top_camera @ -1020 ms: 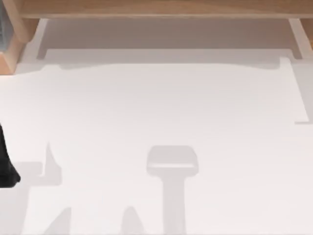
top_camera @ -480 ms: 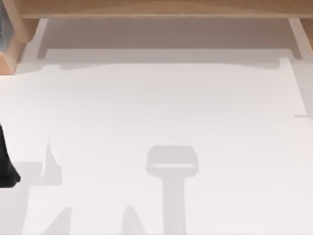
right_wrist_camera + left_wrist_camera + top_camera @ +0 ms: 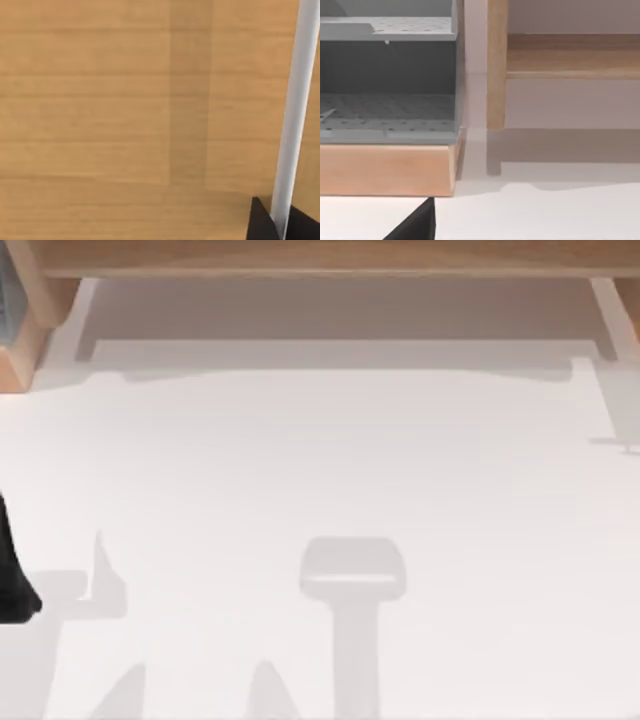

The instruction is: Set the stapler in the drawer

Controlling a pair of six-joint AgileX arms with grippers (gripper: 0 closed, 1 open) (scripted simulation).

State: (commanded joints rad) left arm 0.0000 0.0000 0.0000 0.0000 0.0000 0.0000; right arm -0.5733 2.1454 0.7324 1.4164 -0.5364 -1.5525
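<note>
The stapler is out of view. A wooden drawer front (image 3: pixel 110 115) shows close up in the right wrist view, crossed by a white handle bar (image 3: pixel 295 100). My right gripper (image 3: pixel 281 222) is shut on that bar, one black fingertip pressed to each side. The left gripper (image 3: pixel 415 226) hangs low over the white table in front of a wooden cabinet, and its arm (image 3: pixel 12 580) sits at the top view's far left edge.
A wooden cabinet (image 3: pixel 320 256) runs along the table's far edge. In its left part are grey perforated shelves (image 3: pixel 385 112) behind a wooden lip (image 3: pixel 385 170), beside a wooden post (image 3: pixel 496 75). White tabletop (image 3: pixel 330 450) spreads in front, crossed by shadows.
At the top view's right edge a thin shadow line has crept toward the cabinet. The left arm has stayed still.
</note>
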